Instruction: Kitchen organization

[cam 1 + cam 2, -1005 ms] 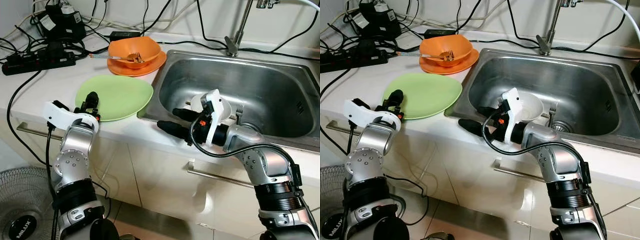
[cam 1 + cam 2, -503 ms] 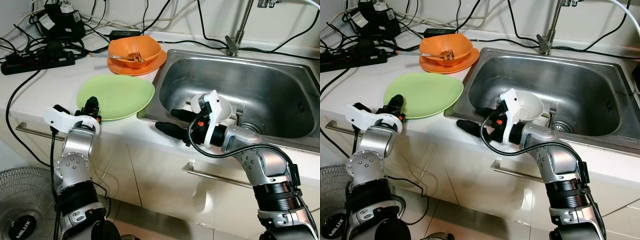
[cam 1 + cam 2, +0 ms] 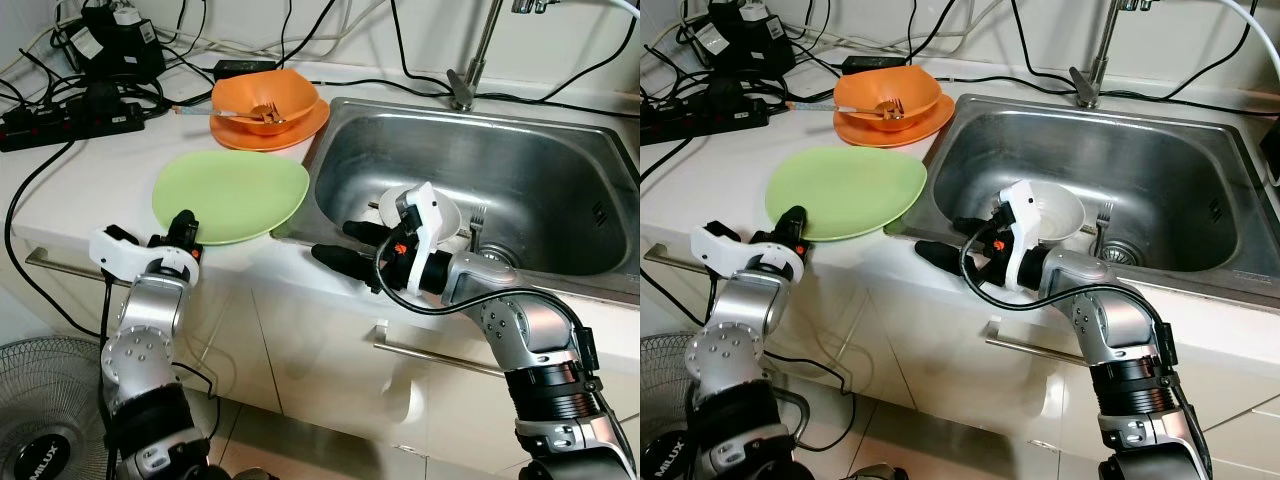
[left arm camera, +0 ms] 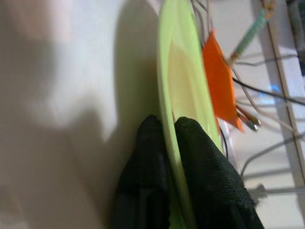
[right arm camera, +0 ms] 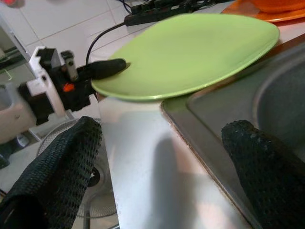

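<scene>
A light green plate (image 3: 232, 194) lies on the white counter (image 3: 90, 170) left of the steel sink (image 3: 520, 160). My left gripper (image 3: 183, 226) is shut on the plate's near rim; in the left wrist view the rim (image 4: 167, 114) runs between the two black fingers (image 4: 195, 162). My right gripper (image 3: 345, 247) stands open at the sink's front left corner, a little right of the plate, holding nothing. The right wrist view shows the green plate (image 5: 190, 52) ahead, with the left gripper (image 5: 102, 67) on its edge. A white bowl (image 3: 440, 212) sits in the sink behind my right wrist.
An orange bowl (image 3: 265, 97) with a fork rests on an orange plate (image 3: 250, 137) at the back of the counter. A fork (image 3: 477, 220) lies in the sink. Power strips and cables (image 3: 90, 105) crowd the back left. A faucet (image 3: 470, 70) rises behind the sink. A floor fan (image 3: 40, 440) stands below left.
The view has shifted slightly. My left gripper has drawn back a little toward the counter's front edge with the plate rim in it. The right gripper has barely moved.
</scene>
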Motion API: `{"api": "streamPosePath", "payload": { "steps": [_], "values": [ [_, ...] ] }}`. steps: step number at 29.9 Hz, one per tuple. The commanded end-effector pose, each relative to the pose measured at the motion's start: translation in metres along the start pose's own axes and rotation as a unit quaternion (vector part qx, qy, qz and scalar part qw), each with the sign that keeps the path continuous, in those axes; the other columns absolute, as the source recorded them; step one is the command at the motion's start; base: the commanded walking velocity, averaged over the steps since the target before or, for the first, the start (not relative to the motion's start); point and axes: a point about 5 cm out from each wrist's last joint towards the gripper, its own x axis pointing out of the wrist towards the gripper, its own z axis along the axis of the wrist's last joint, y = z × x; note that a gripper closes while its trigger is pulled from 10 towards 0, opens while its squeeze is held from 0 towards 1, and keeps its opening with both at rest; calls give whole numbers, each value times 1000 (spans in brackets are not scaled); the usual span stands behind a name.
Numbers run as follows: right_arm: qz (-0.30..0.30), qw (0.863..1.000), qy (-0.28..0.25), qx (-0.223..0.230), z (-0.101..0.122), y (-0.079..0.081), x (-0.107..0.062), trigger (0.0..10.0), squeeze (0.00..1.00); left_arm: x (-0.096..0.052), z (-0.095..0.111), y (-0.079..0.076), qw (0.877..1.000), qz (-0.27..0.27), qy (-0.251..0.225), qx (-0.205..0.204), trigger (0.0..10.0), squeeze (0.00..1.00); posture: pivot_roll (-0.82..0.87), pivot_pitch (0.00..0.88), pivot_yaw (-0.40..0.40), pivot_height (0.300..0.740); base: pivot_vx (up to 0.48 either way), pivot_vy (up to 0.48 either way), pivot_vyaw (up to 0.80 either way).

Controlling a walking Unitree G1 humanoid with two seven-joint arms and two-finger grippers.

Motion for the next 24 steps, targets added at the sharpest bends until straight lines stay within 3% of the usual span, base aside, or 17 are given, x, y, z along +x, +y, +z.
{"api": "streamPosePath", "payload": {
  "steps": [1,12,18,20,24],
  "values": [
    [-1,1000,3,1,3,0,2,10000,0,-4,-16,13,999,16,42,-5,0,0,-19,46,41,740,0,0,0],
    [-17,1000,9,8,1,-5,3,10000,0,-13,-28,12,997,-35,73,-1,0,0,-21,40,39,740,0,0,0],
    [-20,998,18,50,0,-6,6,10000,0,-17,-30,-3,992,-93,81,6,0,0,-18,37,36,740,0,0,0],
    [-14,996,4,82,3,-6,7,10000,0,-17,-30,-7,990,-116,82,4,0,0,-18,35,36,740,0,0,0],
    [-19,995,-12,99,7,-9,8,10000,0,-19,-29,-14,988,-134,80,3,0,0,-19,33,35,740,0,0,0]
  ]
}}
